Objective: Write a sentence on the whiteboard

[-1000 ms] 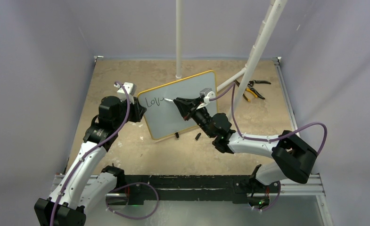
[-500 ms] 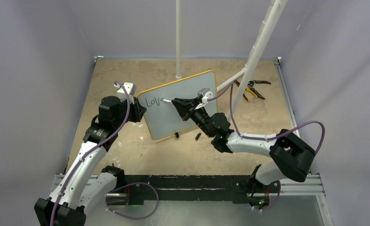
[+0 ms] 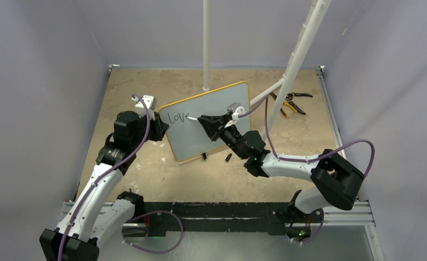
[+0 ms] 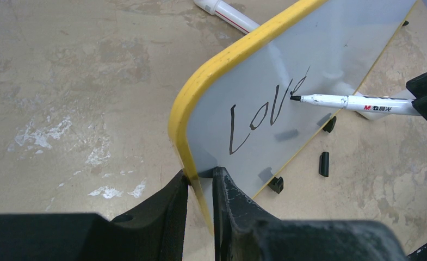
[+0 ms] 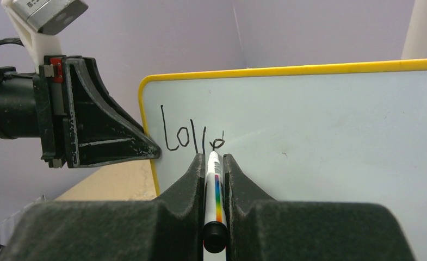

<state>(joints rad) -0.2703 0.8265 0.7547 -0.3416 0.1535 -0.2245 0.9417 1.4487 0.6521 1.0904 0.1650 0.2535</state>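
The whiteboard (image 3: 211, 122), grey-white with a yellow frame, stands tilted on the table's middle and bears the black letters "Love" at its upper left. My left gripper (image 3: 161, 128) is shut on its left edge; the wrist view shows the jaws clamped on the frame (image 4: 197, 176). My right gripper (image 3: 201, 119) is shut on a white marker (image 3: 192, 116). The marker (image 4: 352, 102) has its black tip on the board at the "e". In the right wrist view the marker (image 5: 214, 190) sits between the shut jaws, pointing at the whiteboard (image 5: 330, 125).
Two white poles rise at the back (image 3: 206, 43) (image 3: 298, 54). Yellow-handled pliers (image 3: 288, 102) lie at the back right. A small black cap (image 3: 228, 157) lies in front of the board, near its black foot (image 3: 204, 157).
The right gripper has shifted slightly left with the marker, and the "e" of "Love" has been written. The left arm and board have not moved.
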